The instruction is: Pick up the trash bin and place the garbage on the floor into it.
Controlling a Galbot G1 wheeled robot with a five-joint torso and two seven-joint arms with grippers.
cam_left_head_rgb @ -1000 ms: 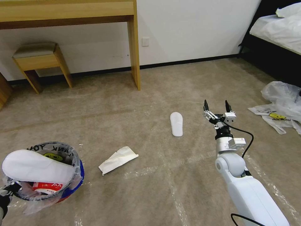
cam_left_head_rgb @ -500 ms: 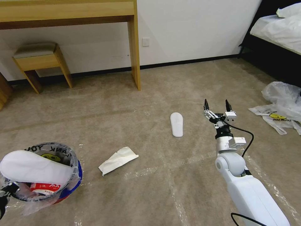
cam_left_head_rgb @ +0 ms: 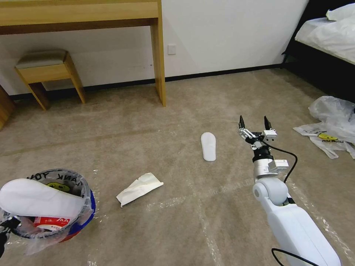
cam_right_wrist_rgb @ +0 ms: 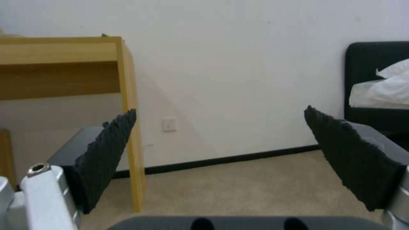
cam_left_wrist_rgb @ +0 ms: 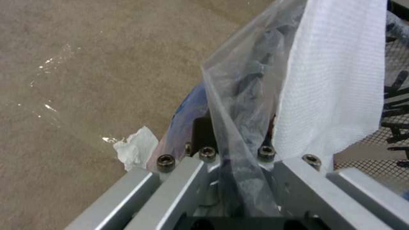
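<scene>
Trash bin: the trash bin [cam_left_head_rgb: 55, 207] sits in the lower left of the head view, a white slipper [cam_left_head_rgb: 39, 199] lying across its mouth and red litter under it.
Left pincer: the left pincer [cam_left_wrist_rgb: 232, 159] is clamped on the trash bin's rim and clear liner, as the left wrist view shows.
Right pincer: the right pincer [cam_left_head_rgb: 254, 127] hangs right of centre with its fingers spread wide apart and nothing between them; it points toward the wall and the wooden table [cam_right_wrist_rgb: 64, 64].
Change: over the last second the trash bin has slid slightly down and left in the head view, and the right pincer has crept a little up and left. The room itself has not shifted.
Garbage left: a second slipper [cam_left_head_rgb: 208, 146] just left of the right pincer, a crumpled paper [cam_left_head_rgb: 139, 188] at lower centre, and plastic bags [cam_left_head_rgb: 331, 125] at the right edge, all on the floor [cam_left_head_rgb: 177, 229].
Meaning: judging from this, the slipper near the right pincer is the likeliest next pickup; much clearing remains.
</scene>
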